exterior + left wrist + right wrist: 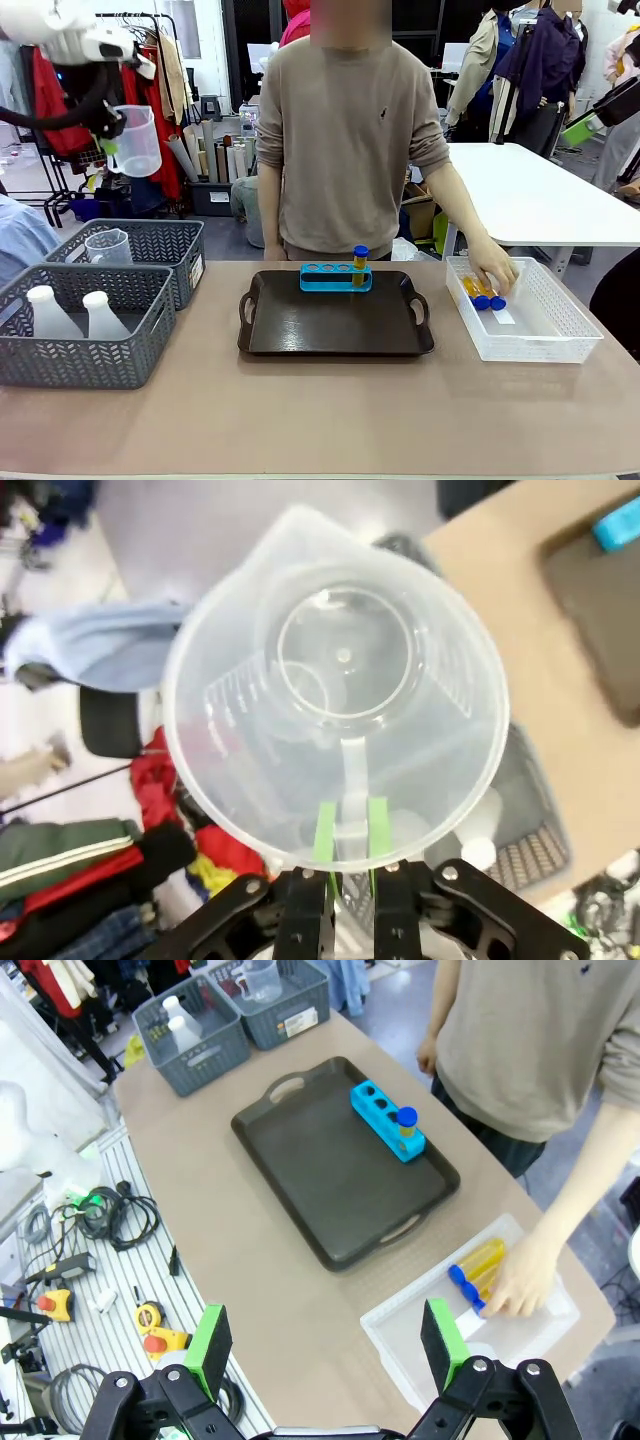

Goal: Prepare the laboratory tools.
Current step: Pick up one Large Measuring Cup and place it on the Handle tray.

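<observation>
We see the clear measuring beaker [135, 140] held high in the air off the desk's left end, above the grey baskets; the left fingers [326, 832] are closed narrowly on its handle, and the wrist view looks straight down into its open mouth. Below it, the far grey basket [160, 240] holds a second beaker [108, 246]; the near grey basket [120, 350] holds two white conical flasks [50, 312], both upright. In the middle of the desk [320, 420] lies a dark tray [335, 340]; the blue rack [336, 277] stands at its far edge, with one blue-capped yellow tube [360, 265] upright in the rightmost hole. On the right sits the white mesh basket [560, 340]; the person's hand [493, 268] rests in it on the loose tubes [482, 292]. The right fingers [443, 1342] hang wide apart above the desk's near right side, holding nothing.
</observation>
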